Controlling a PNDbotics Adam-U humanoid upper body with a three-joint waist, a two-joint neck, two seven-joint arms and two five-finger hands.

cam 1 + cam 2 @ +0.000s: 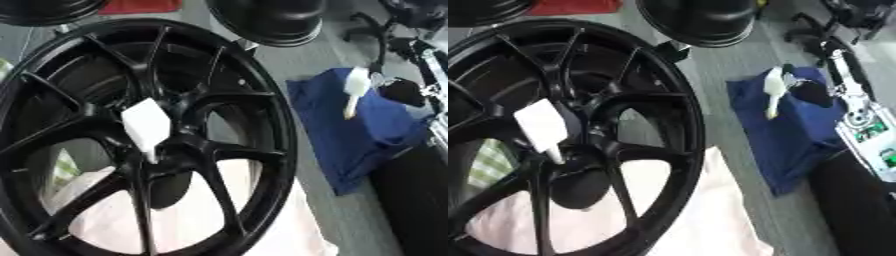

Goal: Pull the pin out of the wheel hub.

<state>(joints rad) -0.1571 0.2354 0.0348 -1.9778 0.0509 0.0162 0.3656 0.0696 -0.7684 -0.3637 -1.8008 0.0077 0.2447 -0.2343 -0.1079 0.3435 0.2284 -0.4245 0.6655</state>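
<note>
Looking down from the head camera, you've got a big black wheel [140, 140] filling most of the left side of both views, tilted toward you, spokes running into the hub [175, 150] at its middle. A white pin [146, 127] with a broad flat head and a narrower stem sits right at the hub, stem pointing down toward the centre. It looks like it's still lodged there, though I can't tell how deep it goes.

Your right hand [398, 90] is over on the right, above a blue cloth [350, 135] spread on the grey floor [306, 65]. It's got a second white pin [354, 92] held up, head at the top and stem hanging down over the cloth. The fingers sit close against the head of that pin, so it reads as gripped, but the exact finger pose is hard to make out. The arm's silver joints and a green-lit panel [872, 132] show best in the right eye view.

Your left hand doesn't show in either view.

Under the wheel there's a pale pinkish sheet [271, 235]. Two more black rims [271, 20] sit at the top edge, plus something red [140, 6] behind them.
</note>
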